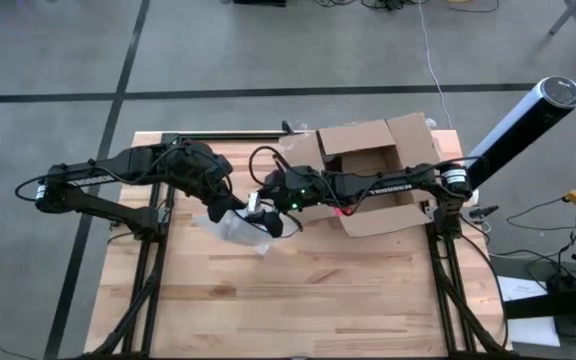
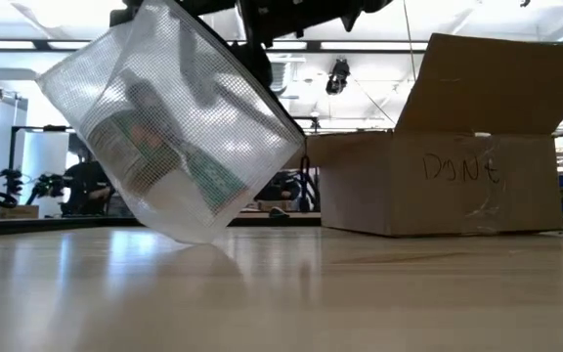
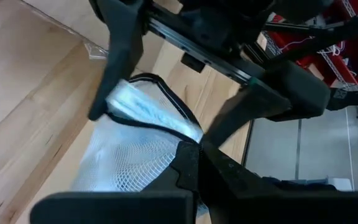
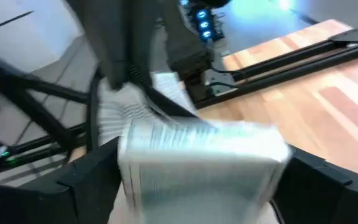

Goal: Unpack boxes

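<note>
My left claw (image 1: pixel 230 205) is pinched fully shut on the top edge of a translucent grey-white mesh zip pouch (image 2: pixel 179 132), which hangs tilted with one lower corner just at the pale wooden slatted table (image 1: pixel 298 300), while my right claw (image 1: pixel 268 222) is still opening, already spread wide, its fingers either side of the pouch; from the right wrist view a pale blurred block sits between them, but I cannot tell whether they press on it. The brown corrugated cardboard shipping box (image 1: pixel 378 175) stands open on the far right part of the table, flaps up, clear tape across its front and handwriting on that face, with my right arm reaching across its front from the right. I judge the box stiff but light, its walls likely to buckle if squeezed mid-panel, so a hold on a flap edge or a corner seems safest; the taped face looks slick. The pouch is soft and floppy, sagging around whatever lies inside, something with green and white print, so it will swing and fold unless gripped along the firm zip seam. The table is smooth, faintly glossy wood, on which the box should slide readily if nudged. Beyond it lies a grey concrete floor with dark lines, a white-topped cylinder at the right, and a workshop with ceiling lights, shelving and cables behind.
</note>
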